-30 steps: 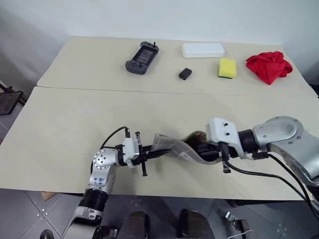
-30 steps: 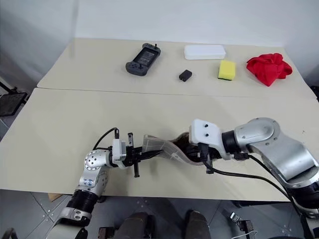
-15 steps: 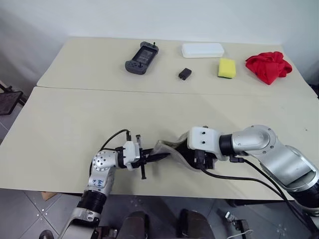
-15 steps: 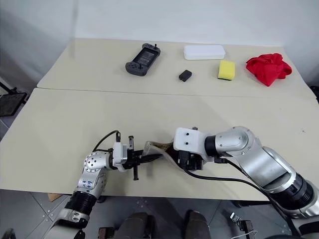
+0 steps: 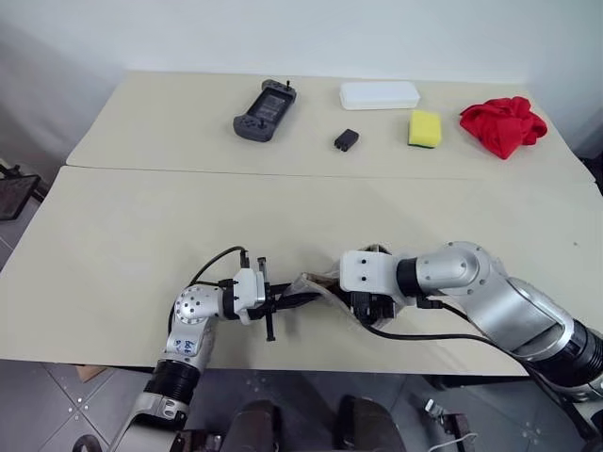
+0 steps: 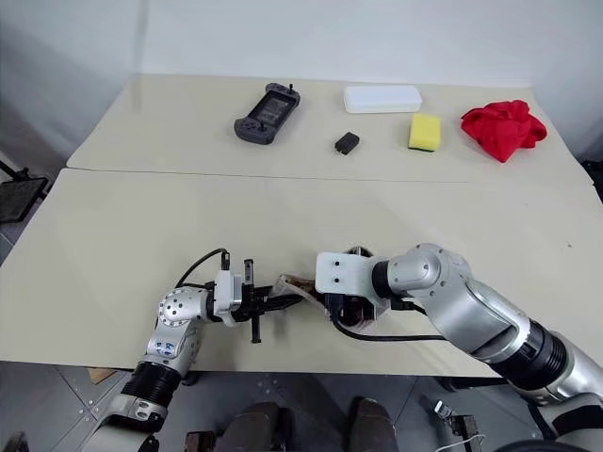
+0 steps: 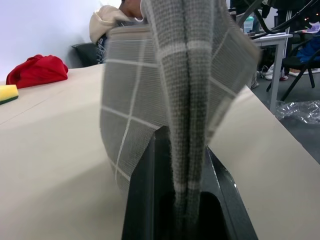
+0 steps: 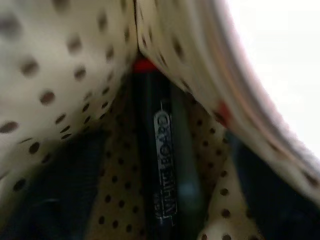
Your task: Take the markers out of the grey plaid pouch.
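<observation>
The grey plaid pouch hangs bunched just above the near table's front edge, stretched between my two grippers. My left gripper is shut on one end of it; in the left wrist view the plaid fabric is pinched between the black fingers. My right gripper points down into the pouch's open mouth. The right wrist view looks into the dotted beige lining. There a dark marker with pale print and a red end lies between the two fingers, which stand apart without touching it.
On the far table lie a dark game controller, a white case, a small black block, a yellow sponge and a red cloth. A seam joins the two tables. A person in a hood sits beyond the table.
My right gripper has moved left and down into the pouch's mouth, and the pouch has bunched up shorter between the hands. The left gripper has kept its grip and place.
</observation>
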Robot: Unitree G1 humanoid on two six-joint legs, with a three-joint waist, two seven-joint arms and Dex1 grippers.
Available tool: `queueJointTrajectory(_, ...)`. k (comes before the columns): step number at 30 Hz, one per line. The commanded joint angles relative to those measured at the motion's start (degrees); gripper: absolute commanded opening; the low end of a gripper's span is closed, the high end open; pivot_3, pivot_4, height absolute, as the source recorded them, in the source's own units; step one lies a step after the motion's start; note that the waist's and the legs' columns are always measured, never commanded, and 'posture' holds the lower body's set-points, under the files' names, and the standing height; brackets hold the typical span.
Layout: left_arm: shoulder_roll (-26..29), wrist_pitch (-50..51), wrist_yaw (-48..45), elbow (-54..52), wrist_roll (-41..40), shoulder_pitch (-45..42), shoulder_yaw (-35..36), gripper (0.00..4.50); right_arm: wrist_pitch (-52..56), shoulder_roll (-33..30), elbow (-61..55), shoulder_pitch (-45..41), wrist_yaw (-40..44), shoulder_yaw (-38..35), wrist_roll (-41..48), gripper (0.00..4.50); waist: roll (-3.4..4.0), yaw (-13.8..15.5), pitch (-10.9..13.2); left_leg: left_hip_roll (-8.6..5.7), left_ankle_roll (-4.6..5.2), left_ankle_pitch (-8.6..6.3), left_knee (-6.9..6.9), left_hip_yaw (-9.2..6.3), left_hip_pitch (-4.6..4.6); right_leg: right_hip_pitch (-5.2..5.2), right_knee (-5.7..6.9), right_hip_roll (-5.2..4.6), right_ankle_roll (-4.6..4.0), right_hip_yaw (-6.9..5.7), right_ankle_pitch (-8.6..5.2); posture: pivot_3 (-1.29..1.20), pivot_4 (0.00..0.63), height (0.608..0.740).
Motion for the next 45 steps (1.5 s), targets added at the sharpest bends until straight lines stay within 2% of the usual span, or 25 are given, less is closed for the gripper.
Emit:
queueJointTrajectory(1,-0.3,0.1,0.6,-0.1,-0.4,0.1,0.4,0.0,-1.1,0.1,1.6,0.7,-0.5,1.4,-3.3,2.47,0.0,0.1,0.0,0.0,0.0,0.0,0.0,0.0,0.0,0.0,0.0,0.0,0.0,0.0,0.0,0.0,0.15,0.74)
queueJointTrajectory(6,-0.1,0.4,0.6,-0.1,-0.6,-0.1,0.6,0.0,-2.3,-0.5,2.3,1.1,0.3,0.9,-5.2,0.85,0.0,0.1,0.0,-0.01,0.0,0.0,0.0,0.01,0.0,0.0,0.0,0.0,0.0,0.0,0.0,0.0,0.15,0.74)
queueJointTrajectory(7,0.1,0.4,0.6,0.1,-0.7,-0.2,0.7,0.0,-2.6,-0.6,2.3,1.2,0.6,0.6,-5.3,0.64,0.0,0.1,0.0,-0.01,0.0,0.0,0.0,0.01,0.0,0.0,0.0,0.0,0.0,0.0,0.0,0.0,0.15,0.74)
queueJointTrajectory(10,0.2,0.4,0.6,0.4,-0.7,-0.4,0.9,0.0,-4.2,-1.1,2.3,1.6,2.4,-0.5,-4.4,0.62,0.0,0.1,0.0,0.0,0.0,0.0,0.0,0.01,0.0,0.01,-0.01,0.0,0.0,0.0,0.0,0.0,0.15,0.74)
queueJointTrajectory(15,0.2,0.4,1.0,0.7,-0.6,-0.7,1.1,0.0,-9.7,-1.0,2.8,3.6,3.3,-7.4,-1.2,0.62,-0.01,0.2,0.0,-0.02,0.0,0.0,0.0,0.01,-0.01,0.01,-0.02,0.0,0.0,0.0,0.0,0.0,0.15,0.74)
queueJointTrajectory(17,0.4,0.5,1.1,0.7,-0.6,-0.6,1.2,0.0,-15.1,-0.7,3.1,4.9,4.9,-11.1,1.6,0.62,-0.01,0.2,0.0,-0.02,0.0,0.0,0.0,0.01,-0.01,0.01,-0.02,0.0,0.0,-0.01,0.0,0.0,0.15,0.74)
queueJointTrajectory(20,0.7,1.1,1.6,0.5,-1.1,-0.2,1.6,0.0,-26.3,-1.8,3.0,9.3,12.3,-19.0,9.9,0.62,-0.02,0.3,0.0,-0.05,0.0,0.0,-0.02,0.01,-0.02,0.01,-0.05,0.0,0.0,-0.02,0.0,0.0,0.15,0.74)
queueJointTrajectory(24,1.1,1.2,1.4,0.3,-1.4,0.3,1.7,0.0,-32.3,-1.6,7.4,12.8,13.8,-26.1,13.6,0.62,-0.02,0.2,0.0,-0.05,0.0,0.0,-0.07,0.01,-0.01,0.02,-0.08,0.04,0.0,-0.04,0.0,0.0,0.15,0.74)
queueJointTrajectory(31,1.3,2.6,1.1,0.5,-1.9,0.5,2.0,0.0,-33.2,-0.3,11.7,15.5,18.3,-33.2,23.7,0.62,-0.02,0.2,0.0,-0.02,0.01,0.0,-0.06,0.05,0.03,0.03,-0.05,0.04,0.0,-0.01,0.0,0.0,0.15,0.74)
queueJointTrajectory(33,1.2,3.6,0.8,0.3,-2.5,0.5,2.0,0.0,-32.0,0.1,10.9,16.1,19.1,-34.6,27.1,0.62,-0.02,0.2,0.0,-0.02,0.01,0.0,-0.06,0.05,0.03,0.03,-0.05,0.04,0.0,-0.01,0.0,0.0,0.15,0.74)
queueJointTrajectory(35,1.1,7.5,0.3,-1.4,-4.7,0.5,2.0,0.0,-23.7,0.6,7.1,15.6,16.5,-38.7,38.0,0.62,-0.02,0.3,0.0,-0.02,0.01,0.0,-0.06,0.06,0.02,0.03,-0.05,0.04,0.0,0.0,0.0,0.0,0.15,0.74)
queueJointTrajectory(37,1.3,12.6,-1.4,-3.0,-7.8,0.2,2.0,0.0,-13.5,0.1,6.2,13.3,10.0,-44.7,52.9,0.62,-0.02,0.3,0.0,0.11,0.01,0.0,-0.05,0.01,0.03,0.03,-0.04,0.04,0.0,0.0,0.0,0.0,0.15,0.74)
queueJointTrajectory(39,1.4,15.0,-2.6,-3.8,-9.3,-0.1,2.1,0.0,-7.8,-0.3,6.7,11.5,5.0,-48.3,61.5,0.62,-0.02,0.3,0.0,0.21,0.01,0.0,-0.03,-0.03,0.01,0.04,-0.03,0.02,-0.01,0.0,0.01,0.0,0.15,0.74)
queueJointTrajectory(42,1.5,17.9,-3.8,-3.8,-10.0,-0.6,2.1,0.0,-2.7,-1.3,11.1,8.6,-1.7,-53.5,69.0,0.62,-0.02,0.3,0.0,0.23,0.01,0.0,-0.02,-0.07,0.02,0.06,-0.04,0.01,-0.02,-0.04,0.01,0.0,0.15,0.74)
queueJointTrajectory(45,-0.2,15.5,-6.7,-1.5,-10.4,-1.8,2.9,0.0,-1.6,-3.5,18.0,8.1,-5.2,-56.9,65.6,0.62,-0.02,0.5,0.0,0.13,0.01,0.0,-0.02,-0.04,0.0,0.06,-0.04,0.01,-0.02,-0.03,0.01,0.0,0.15,0.74)
